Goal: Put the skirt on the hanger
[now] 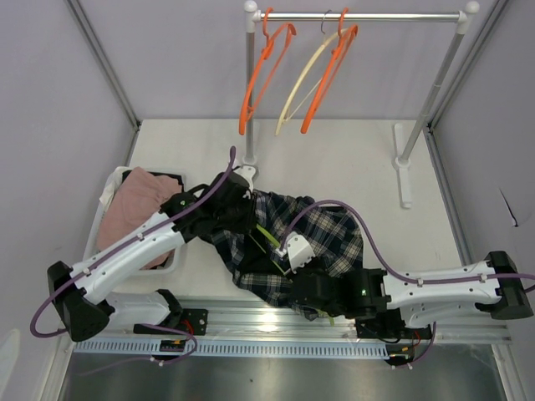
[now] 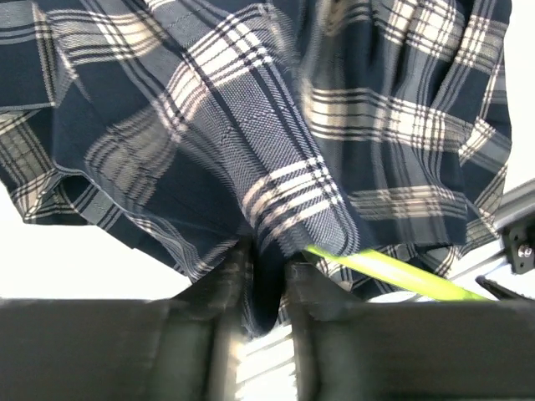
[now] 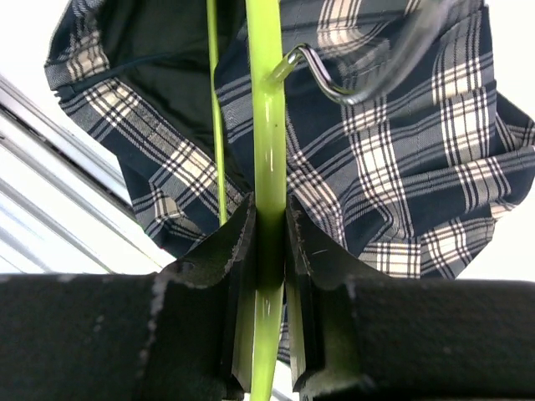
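Observation:
The navy and white plaid skirt (image 1: 322, 238) lies bunched on the table between the two arms. A lime-green hanger (image 1: 269, 238) runs through it; only short pieces show from above. My left gripper (image 1: 236, 215) is shut on a fold of the skirt (image 2: 276, 209) at its left edge, and the green hanger bar (image 2: 393, 271) shows just right of the fingers. My right gripper (image 1: 294, 288) is shut on the green hanger (image 3: 267, 125) near its metal hook (image 3: 334, 79), with the skirt (image 3: 401, 167) behind it.
A clothes rail (image 1: 359, 15) stands at the back with two orange hangers (image 1: 266, 71) and a cream one (image 1: 305, 79). A white basket (image 1: 109, 188) with pink cloth (image 1: 134, 209) sits at the left. A metal rail (image 1: 251, 317) runs along the near edge.

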Controlling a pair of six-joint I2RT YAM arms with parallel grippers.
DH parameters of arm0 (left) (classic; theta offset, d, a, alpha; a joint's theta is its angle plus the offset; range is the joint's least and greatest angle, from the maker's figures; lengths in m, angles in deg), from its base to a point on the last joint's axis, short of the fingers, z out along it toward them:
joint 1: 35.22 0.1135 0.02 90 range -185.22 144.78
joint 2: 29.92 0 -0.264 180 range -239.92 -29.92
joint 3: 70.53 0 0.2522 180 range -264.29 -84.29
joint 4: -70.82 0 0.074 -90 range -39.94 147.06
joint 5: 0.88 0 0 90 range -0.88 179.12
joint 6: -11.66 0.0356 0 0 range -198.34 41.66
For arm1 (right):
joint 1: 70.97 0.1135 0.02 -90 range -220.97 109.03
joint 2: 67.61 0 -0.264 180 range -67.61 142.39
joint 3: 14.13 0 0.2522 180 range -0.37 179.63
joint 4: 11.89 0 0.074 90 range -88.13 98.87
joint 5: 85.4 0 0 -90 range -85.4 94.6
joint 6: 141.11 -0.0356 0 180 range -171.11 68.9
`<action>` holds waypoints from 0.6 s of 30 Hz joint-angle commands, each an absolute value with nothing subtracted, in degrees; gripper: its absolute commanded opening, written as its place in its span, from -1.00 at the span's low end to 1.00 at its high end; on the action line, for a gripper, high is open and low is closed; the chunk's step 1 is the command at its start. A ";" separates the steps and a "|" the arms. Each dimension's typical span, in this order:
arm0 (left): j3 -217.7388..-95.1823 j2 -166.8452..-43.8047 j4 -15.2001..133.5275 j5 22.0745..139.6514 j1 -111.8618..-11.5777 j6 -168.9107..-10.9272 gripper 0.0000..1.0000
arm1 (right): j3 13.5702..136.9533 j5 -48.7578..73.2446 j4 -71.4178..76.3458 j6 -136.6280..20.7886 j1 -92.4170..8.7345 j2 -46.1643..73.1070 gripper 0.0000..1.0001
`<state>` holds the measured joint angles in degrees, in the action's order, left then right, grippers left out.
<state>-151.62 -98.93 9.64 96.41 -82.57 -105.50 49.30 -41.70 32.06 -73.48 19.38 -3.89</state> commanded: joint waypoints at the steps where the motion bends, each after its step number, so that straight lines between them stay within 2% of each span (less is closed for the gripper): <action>1: -150.92 -99.00 14.78 90.35 -84.79 -106.29 -0.21 | 47.46 -44.46 17.61 -70.62 20.61 -8.89 -1.00; 2: -150.74 -98.30 15.74 90.44 -84.79 -105.68 -0.12 | 46.57 -43.57 16.82 -69.22 20.53 -10.12 -1.00; 3: -150.39 -97.86 16.36 90.18 -84.79 -104.11 0.05 | 45.87 -42.87 15.50 -68.95 20.70 -12.57 -1.00; 5: -150.47 -95.94 17.59 90.18 -84.79 -101.65 0.22 | 44.46 -42.59 15.75 -68.60 20.61 -14.95 -1.00; 7: -151.96 -94.96 17.51 90.35 -84.79 -99.97 0.29 | 44.01 -42.68 16.45 -68.59 20.61 -15.84 -1.00; 13: -155.83 -91.79 14.71 95.53 -84.79 -96.27 0.32 | 41.99 -42.68 16.19 -69.65 20.09 -19.18 -1.00; 18: -154.52 -90.48 8.64 101.24 -84.97 -98.99 0.20 | 42.17 -43.03 18.65 -71.49 18.51 -19.27 -1.00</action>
<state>-154.64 -91.81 12.94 96.59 -84.56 -98.79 41.63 -40.98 21.29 -69.56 19.09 -18.07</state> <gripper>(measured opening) 0.614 0.195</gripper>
